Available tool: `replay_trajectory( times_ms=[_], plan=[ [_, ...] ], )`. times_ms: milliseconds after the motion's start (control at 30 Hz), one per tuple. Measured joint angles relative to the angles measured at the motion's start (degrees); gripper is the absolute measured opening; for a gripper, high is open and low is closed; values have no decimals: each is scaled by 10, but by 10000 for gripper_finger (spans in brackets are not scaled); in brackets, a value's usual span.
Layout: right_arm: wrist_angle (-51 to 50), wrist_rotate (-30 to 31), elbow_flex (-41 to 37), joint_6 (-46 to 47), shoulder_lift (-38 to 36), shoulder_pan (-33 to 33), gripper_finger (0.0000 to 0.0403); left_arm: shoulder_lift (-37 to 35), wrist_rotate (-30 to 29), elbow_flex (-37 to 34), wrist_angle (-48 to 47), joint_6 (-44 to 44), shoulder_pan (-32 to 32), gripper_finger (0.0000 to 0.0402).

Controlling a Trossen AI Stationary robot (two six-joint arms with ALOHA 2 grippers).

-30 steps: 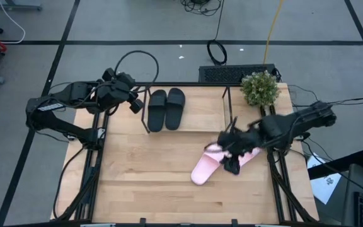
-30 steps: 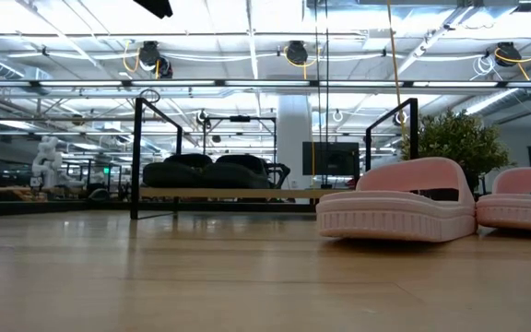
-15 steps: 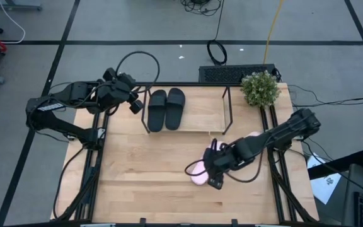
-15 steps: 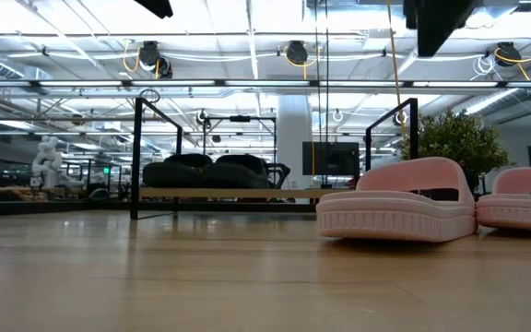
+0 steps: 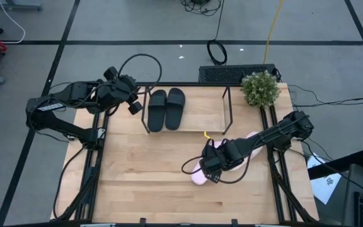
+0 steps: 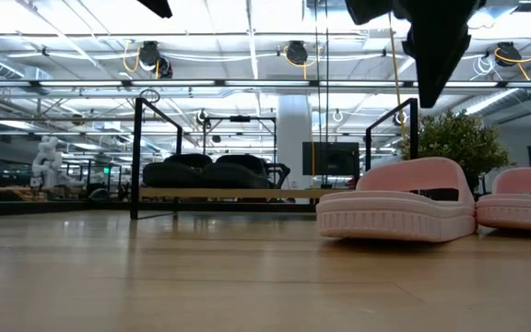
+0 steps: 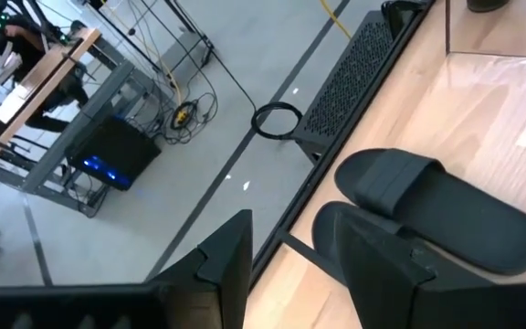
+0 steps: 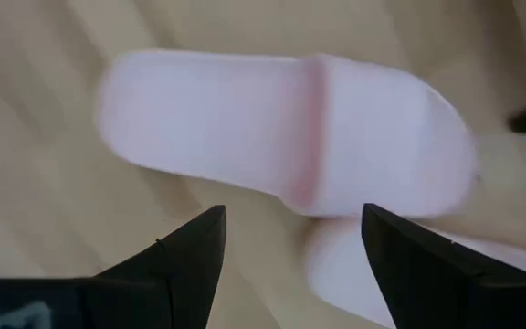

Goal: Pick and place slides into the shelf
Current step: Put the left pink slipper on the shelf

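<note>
Above the near pink slide (image 8: 281, 128), right claw (image 8: 290, 247) gapes wide, its mate right beside it.

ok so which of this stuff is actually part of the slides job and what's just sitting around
Part of the job:
- black slides, already on the shelf
- pink slides, on the table
- right gripper, open above the pink slides
- left gripper, waiting by the shelf's left end

Just lying about:
- potted plant
- cable loop on the floor

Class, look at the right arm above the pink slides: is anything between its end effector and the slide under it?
Nothing visible. The right end effector hangs open directly above the nearer pink slide, with the other pink slide right beside it.
</note>
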Motion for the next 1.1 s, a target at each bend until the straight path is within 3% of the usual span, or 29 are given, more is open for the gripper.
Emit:
replay_trajectory(
  times_ms=[500, 1100],
  plan=[
    [-11, 0, -2, -3, 0, -7, 247, -1, 0, 0, -25, -5, 0, 159],
    [50, -1, -81, 0, 0, -6, 247, -1, 0, 0, -25, -6, 0, 159]
  ],
)
